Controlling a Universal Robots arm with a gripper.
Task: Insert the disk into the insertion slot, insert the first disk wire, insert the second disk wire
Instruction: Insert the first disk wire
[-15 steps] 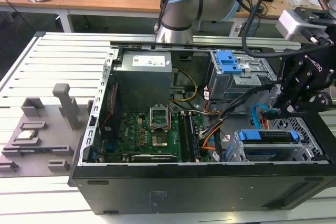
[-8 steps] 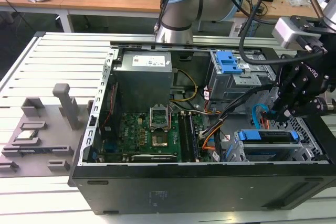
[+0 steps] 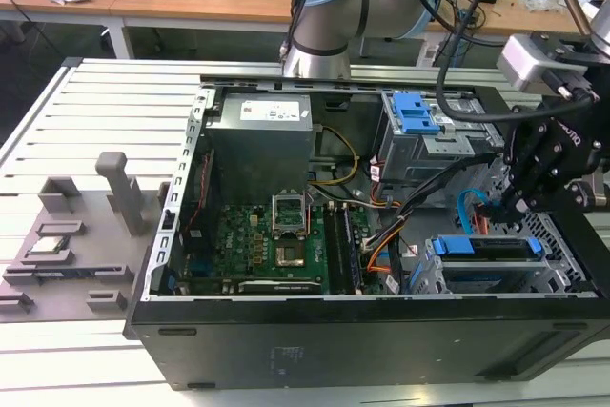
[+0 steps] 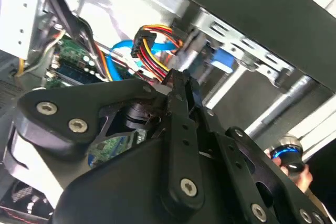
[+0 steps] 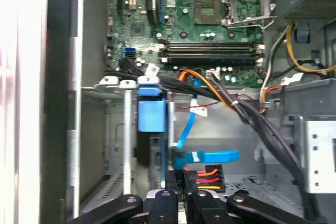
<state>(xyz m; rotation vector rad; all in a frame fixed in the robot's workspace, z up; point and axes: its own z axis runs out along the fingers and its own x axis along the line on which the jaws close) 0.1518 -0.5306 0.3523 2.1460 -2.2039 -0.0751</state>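
Observation:
The disk [image 3: 486, 248] lies in its blue carrier [image 5: 151, 116] inside the insertion slot [image 3: 448, 280], the silver perforated bay at the case's front corner on the exterior view's right. My gripper [image 3: 498, 205] hangs by the disk's outer end. In both wrist views its fingers [image 5: 165, 203] are closed together beside a black connector [image 5: 203, 176] with red, orange and yellow wires [image 4: 155, 45]. A flat blue cable [image 5: 210, 157] runs to a plug at the disk's edge, right beside the black connector.
A taller grey cage with a blue latch [image 3: 417, 116] stands behind the slot. Black cable bundles [image 5: 262, 124] cross between the motherboard [image 3: 276, 245] and the bay. The power supply [image 3: 262, 140] fills the back of the case. A grey fixture [image 3: 57, 245] lies on the table at the exterior view's left.

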